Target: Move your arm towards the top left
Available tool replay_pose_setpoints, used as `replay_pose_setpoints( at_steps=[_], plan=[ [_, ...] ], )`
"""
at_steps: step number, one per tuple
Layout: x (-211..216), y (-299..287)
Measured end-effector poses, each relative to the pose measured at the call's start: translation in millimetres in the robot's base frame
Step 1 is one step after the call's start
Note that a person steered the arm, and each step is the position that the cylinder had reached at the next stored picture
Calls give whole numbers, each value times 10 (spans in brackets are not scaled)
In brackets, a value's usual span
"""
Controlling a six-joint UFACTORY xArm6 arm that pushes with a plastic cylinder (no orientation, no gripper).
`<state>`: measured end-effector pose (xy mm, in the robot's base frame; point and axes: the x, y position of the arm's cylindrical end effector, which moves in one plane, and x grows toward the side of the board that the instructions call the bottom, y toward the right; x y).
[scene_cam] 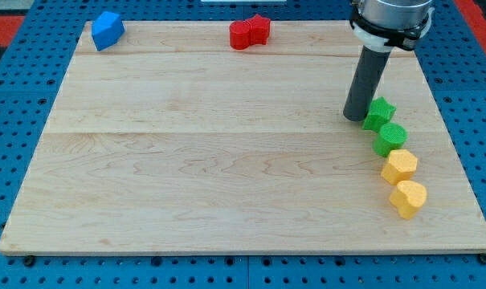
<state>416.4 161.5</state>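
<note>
My tip (356, 117) rests on the wooden board (210, 160) at the view's right, just left of the green star block (379, 112) and touching or nearly touching it. Below the star lie a green round block (390, 139), a yellow hexagon block (399, 166) and a yellow heart block (409, 198), in a line running down the right side. A blue block (107, 30) sits at the top left corner. A red round block (241, 35) and a red star block (259, 29) sit together at the top middle.
The board lies on a blue pegboard surface (18, 120). The arm's grey body (391, 16) hangs over the board's top right corner.
</note>
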Motion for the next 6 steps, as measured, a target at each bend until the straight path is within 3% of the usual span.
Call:
replay_pose_setpoints(
  at_steps=[3,4,6],
  plan=[
    [4,33],
    [-139,-392],
    [-755,-1911]
  ],
)
